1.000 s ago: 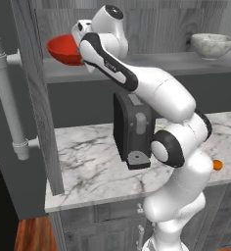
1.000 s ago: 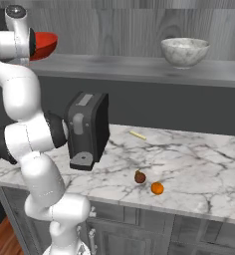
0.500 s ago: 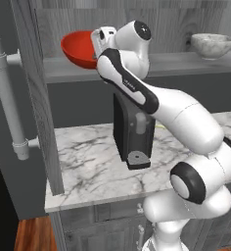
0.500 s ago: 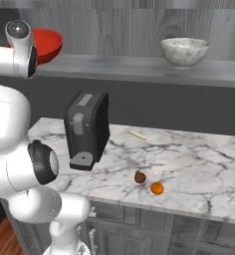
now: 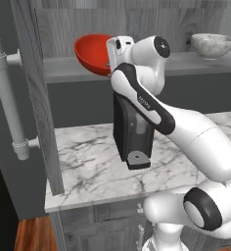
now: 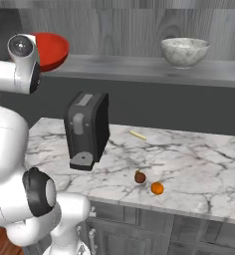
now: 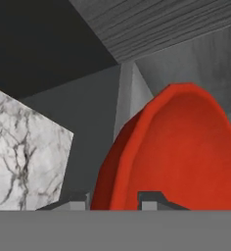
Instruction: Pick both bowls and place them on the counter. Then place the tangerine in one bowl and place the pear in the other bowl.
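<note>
The red bowl point(image 5: 90, 53) hangs tilted just above the left end of the grey shelf point(image 5: 63, 71), with my gripper point(image 5: 107, 60) shut on its rim. In the hand view the red bowl point(image 7: 186, 142) rises close up and its rim passes between my gripper point(image 7: 112, 201) fingers. The right base view has the red bowl point(image 6: 54, 50) partly behind my arm. At the shelf's right end stands the marbled bowl point(image 5: 213, 45) point(image 6: 185, 51). On the marble counter point(image 6: 204, 154) near its front edge the pear point(image 6: 140, 177) and the tangerine point(image 6: 157, 188) lie side by side.
A dark coffee machine point(image 5: 132, 132) point(image 6: 87, 129) stands on the counter point(image 5: 83, 169) below the red bowl. A thin yellow stick point(image 6: 137, 135) lies behind the fruit. A grey upright post point(image 5: 39, 98) and a white pipe point(image 5: 7, 98) border the left side.
My arm has swung to the right along the shelf, carrying the red bowl with it and slightly lower. The marbled bowl, the pear and the tangerine have stayed put.
</note>
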Tool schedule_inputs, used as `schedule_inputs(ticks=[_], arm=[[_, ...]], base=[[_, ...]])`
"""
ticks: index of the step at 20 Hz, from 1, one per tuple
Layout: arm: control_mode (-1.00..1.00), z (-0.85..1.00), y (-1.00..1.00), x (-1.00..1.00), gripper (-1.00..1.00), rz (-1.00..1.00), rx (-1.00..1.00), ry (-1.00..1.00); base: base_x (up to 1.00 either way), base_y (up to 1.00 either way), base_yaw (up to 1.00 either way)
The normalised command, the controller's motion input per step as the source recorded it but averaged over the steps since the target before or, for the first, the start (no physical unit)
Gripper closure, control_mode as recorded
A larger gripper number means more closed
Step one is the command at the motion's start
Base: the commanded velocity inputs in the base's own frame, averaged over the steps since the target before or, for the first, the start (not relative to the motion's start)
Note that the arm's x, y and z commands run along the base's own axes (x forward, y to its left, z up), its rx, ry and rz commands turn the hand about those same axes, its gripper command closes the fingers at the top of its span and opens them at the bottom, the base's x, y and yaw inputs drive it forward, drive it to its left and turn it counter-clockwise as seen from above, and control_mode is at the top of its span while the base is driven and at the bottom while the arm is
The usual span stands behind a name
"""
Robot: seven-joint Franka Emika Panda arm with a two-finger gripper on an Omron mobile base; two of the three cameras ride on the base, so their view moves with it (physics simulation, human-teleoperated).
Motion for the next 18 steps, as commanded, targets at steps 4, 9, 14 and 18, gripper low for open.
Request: schedule_inputs(ticks=[4,9,14,18], arm=[[-1.00,-0.07,-0.38,-0.61,1.00,-0.08,0.07,0.00],[-1.00,-0.11,-0.13,-0.59,1.00,-0.10,0.01,0.00],[-1.00,-0.21,-0.02,-0.57,1.00,-0.06,0.00,0.04],[-1.00,-0.25,-0.29,-0.51,1.00,-0.19,0.03,0.12]], base=[[0.00,0.00,0.00],[0.00,0.00,0.00],[0.00,0.00,0.00],[0.00,0.00,0.00]])
